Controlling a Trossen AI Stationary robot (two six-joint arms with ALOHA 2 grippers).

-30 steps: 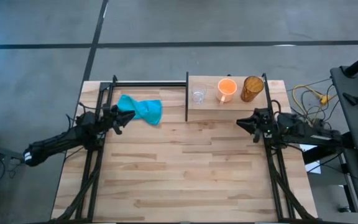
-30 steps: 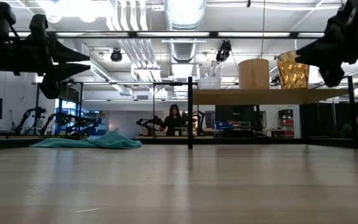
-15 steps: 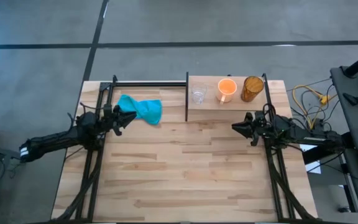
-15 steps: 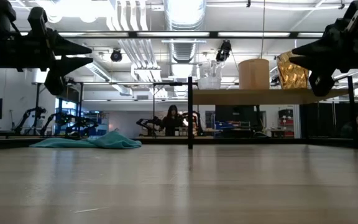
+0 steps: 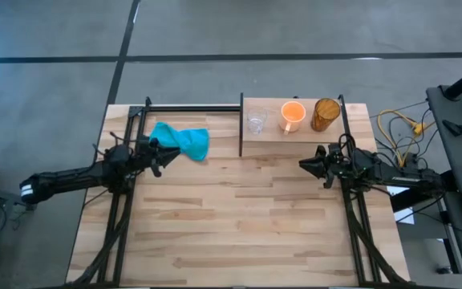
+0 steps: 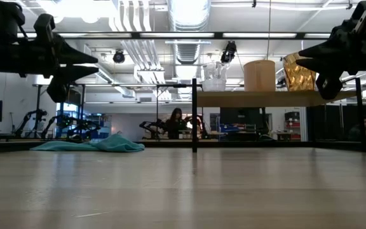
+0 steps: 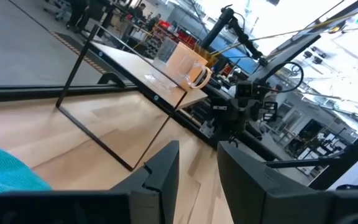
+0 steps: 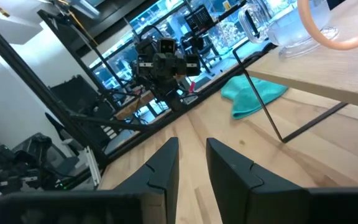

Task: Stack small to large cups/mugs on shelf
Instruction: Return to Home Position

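Note:
Three vessels stand apart in a row on the shelf (image 5: 283,138), each on its base: the clear glass cup (image 5: 256,123), the orange mug (image 5: 293,115) and the brown wood-patterned cup (image 5: 325,114). In the low view they show as the glass cup (image 6: 213,79), mug (image 6: 260,75) and brown cup (image 6: 299,71). My right gripper (image 5: 301,164) hovers open above the table, just near of the shelf. My left gripper (image 5: 164,152) hovers open beside the teal cloth (image 5: 183,139). Neither touches anything.
The teal cloth (image 6: 91,145) lies crumpled on the table's far left part. A black post (image 6: 194,114) marks the shelf's left end, and a black rail (image 5: 191,107) runs along the far edge. Bare planks (image 5: 239,217) fill the middle and near table. A person (image 6: 175,122) sits far behind.
My right gripper has moved a little toward the table's left and levelled out from a downward tilt, then held still. My left gripper has crept toward the table's right, closer to the cloth. The cups and cloth have not moved.

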